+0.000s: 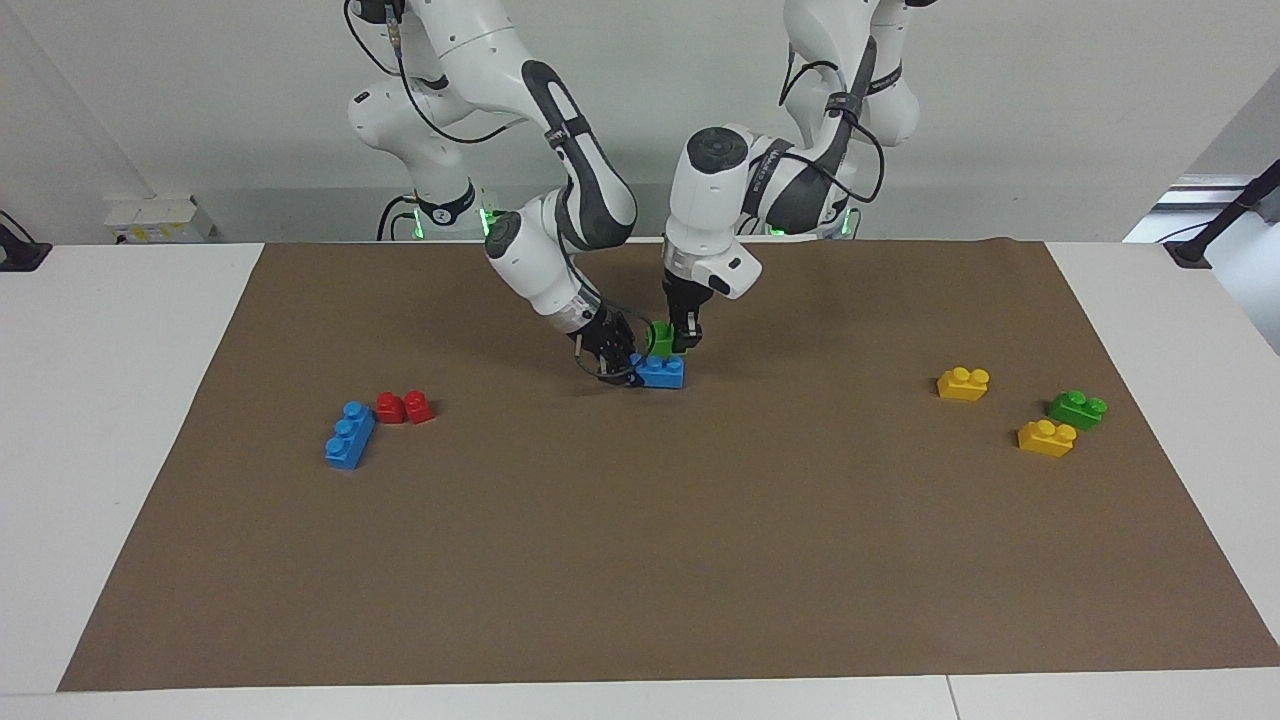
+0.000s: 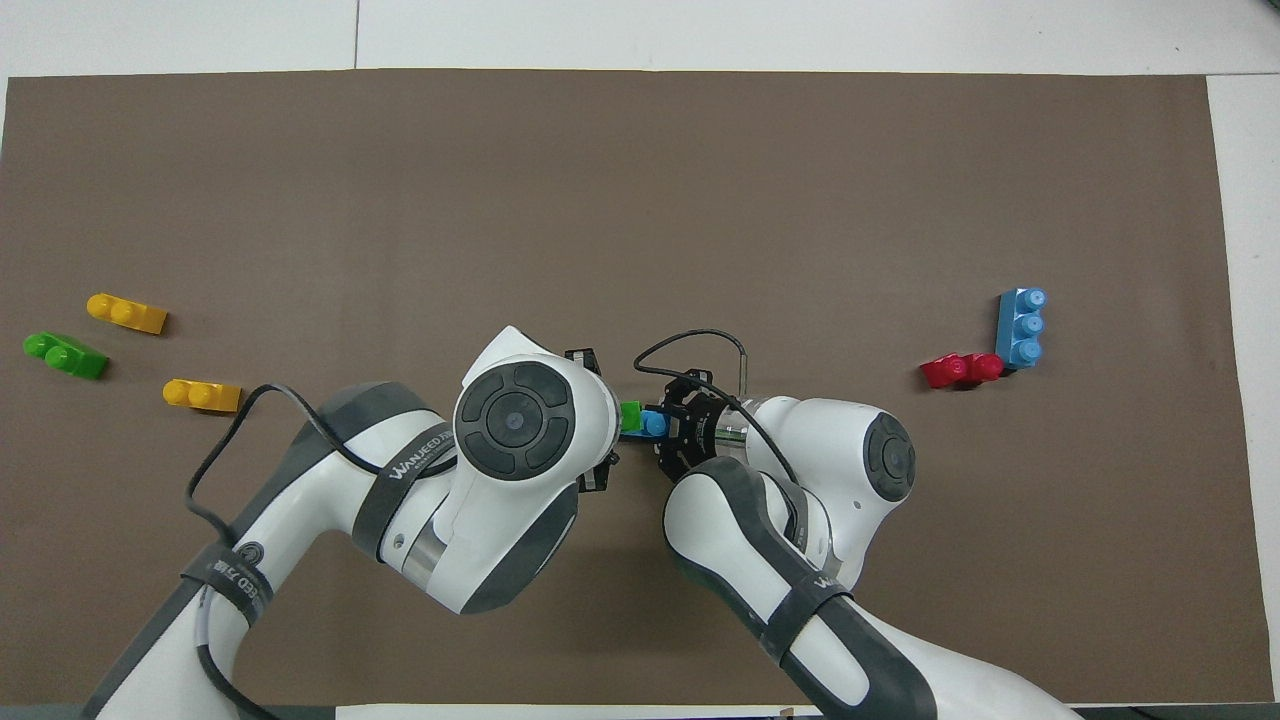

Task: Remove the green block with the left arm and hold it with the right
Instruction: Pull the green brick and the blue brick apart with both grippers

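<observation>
The green block point(image 1: 657, 337) is clamped in my left gripper point(image 1: 670, 344), which is shut on it and holds it just above the blue brick point(image 1: 664, 373) at the middle of the mat. The two are apart or barely touching. My right gripper point(image 1: 620, 364) is shut on the end of the blue brick and keeps it down on the mat. In the overhead view the green block point(image 2: 630, 416) and blue brick point(image 2: 655, 425) show only as slivers between the two wrists; the left gripper's fingers are hidden under its wrist.
Toward the left arm's end lie two yellow bricks point(image 1: 963, 383) point(image 1: 1046, 438) and a second green brick point(image 1: 1077, 408). Toward the right arm's end lie a red brick point(image 1: 404, 407) and a blue three-stud brick point(image 1: 350, 435).
</observation>
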`<state>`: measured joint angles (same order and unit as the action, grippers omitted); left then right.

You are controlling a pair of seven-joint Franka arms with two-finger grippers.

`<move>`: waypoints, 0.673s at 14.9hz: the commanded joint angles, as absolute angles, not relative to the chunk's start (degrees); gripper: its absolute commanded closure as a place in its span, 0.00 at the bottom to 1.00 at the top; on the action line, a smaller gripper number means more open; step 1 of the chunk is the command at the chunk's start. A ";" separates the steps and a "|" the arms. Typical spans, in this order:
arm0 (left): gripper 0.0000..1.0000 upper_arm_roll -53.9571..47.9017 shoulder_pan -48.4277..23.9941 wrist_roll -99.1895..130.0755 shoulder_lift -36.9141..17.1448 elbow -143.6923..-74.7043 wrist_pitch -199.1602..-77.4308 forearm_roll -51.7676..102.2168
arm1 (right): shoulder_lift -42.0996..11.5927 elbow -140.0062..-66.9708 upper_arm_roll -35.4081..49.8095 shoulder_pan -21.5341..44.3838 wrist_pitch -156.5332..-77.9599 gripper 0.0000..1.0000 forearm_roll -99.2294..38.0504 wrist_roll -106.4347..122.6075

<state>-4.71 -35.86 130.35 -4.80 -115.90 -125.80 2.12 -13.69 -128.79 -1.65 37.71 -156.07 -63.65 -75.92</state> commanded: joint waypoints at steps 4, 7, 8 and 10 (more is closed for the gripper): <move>1.00 -4.04 -29.73 121.40 -1.14 -113.38 -117.60 2.11 | -6.69 -125.88 -2.02 21.23 -136.99 1.00 -50.59 -70.93; 1.00 -4.04 -23.84 111.04 -1.14 -113.20 -117.33 2.11 | -7.38 -121.30 -1.85 9.00 -125.35 1.00 -43.07 -63.84; 1.00 -3.96 -21.64 106.57 -1.23 -113.29 -117.42 2.11 | -8.08 -120.25 -1.93 6.44 -123.16 1.00 -42.63 -61.37; 1.00 -4.04 -16.29 97.17 -1.32 -113.29 -117.42 2.11 | -12.54 -114.55 -1.85 0.03 -116.49 1.00 -39.57 -56.54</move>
<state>-3.47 -20.87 105.24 -1.35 -113.69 -118.79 2.13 -7.33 -120.40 -2.93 4.65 -121.14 -42.36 -60.74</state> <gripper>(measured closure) 0.643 0.652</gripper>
